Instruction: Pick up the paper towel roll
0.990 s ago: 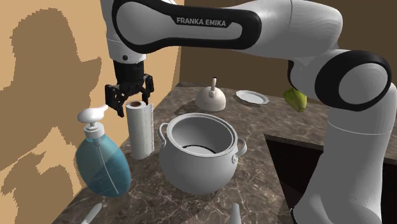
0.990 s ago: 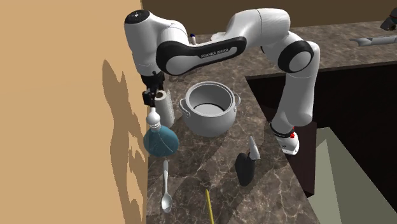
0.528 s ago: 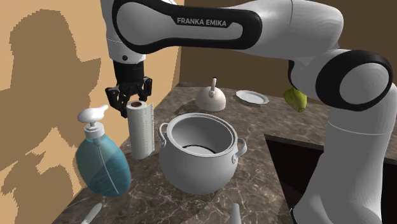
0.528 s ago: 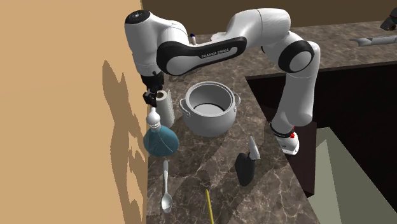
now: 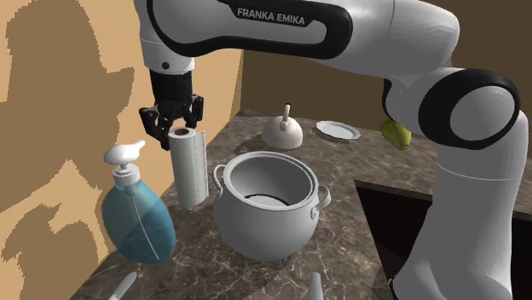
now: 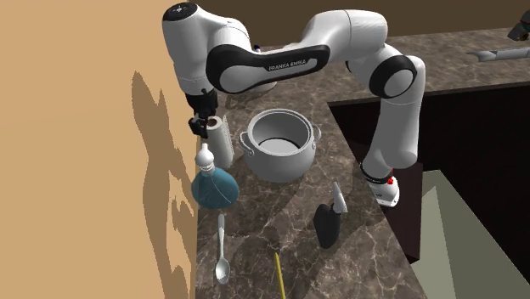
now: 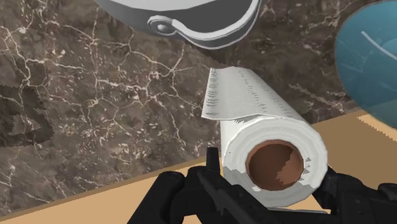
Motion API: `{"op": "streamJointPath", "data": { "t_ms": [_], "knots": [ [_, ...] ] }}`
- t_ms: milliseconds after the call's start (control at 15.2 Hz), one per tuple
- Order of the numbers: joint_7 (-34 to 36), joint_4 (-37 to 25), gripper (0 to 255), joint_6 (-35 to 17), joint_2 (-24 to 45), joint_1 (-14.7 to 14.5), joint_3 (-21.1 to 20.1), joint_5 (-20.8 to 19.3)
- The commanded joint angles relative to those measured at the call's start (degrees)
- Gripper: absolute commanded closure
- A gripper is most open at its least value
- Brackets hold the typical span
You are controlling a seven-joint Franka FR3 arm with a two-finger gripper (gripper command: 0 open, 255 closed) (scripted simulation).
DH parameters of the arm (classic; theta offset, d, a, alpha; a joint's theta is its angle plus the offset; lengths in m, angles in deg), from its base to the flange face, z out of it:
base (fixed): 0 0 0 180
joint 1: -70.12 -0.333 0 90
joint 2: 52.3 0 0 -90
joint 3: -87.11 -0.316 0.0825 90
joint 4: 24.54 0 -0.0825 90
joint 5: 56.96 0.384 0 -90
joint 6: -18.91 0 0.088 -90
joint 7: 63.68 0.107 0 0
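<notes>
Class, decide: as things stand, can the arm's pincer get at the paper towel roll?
Probably yes: the pincer clasps the paper towel roll at its top end; the pot and soap bottle beside it leave that end free.

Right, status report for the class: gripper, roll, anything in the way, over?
Gripper shut on roll at its top. Roll upright. Pot and soap bottle close on either side.

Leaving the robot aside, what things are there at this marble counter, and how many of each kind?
Paper towel roll: 1
Pot: 1
Blue pump bottle: 1
Spoon: 1
Plate: 1
Dark knife block: 1
Yellow stick: 1
White dome with handle: 1
Yellow-green fruit-like thing: 1
Unidentified grey thing: 1
Unidentified dark thing: 1
Total: 11
</notes>
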Motion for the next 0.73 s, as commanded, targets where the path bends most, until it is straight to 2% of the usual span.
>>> {"op": "streamJointPath", "data": {
  "t_ms": [0,660],
  "knots": [
    [-0.2,-2.2,255,1.8,0.5,-0.3,0.0,-0.2],
    [-0.5,-16.6,255,11.7,5.2,-3.0,0.1,-2.2]
  ]
}}
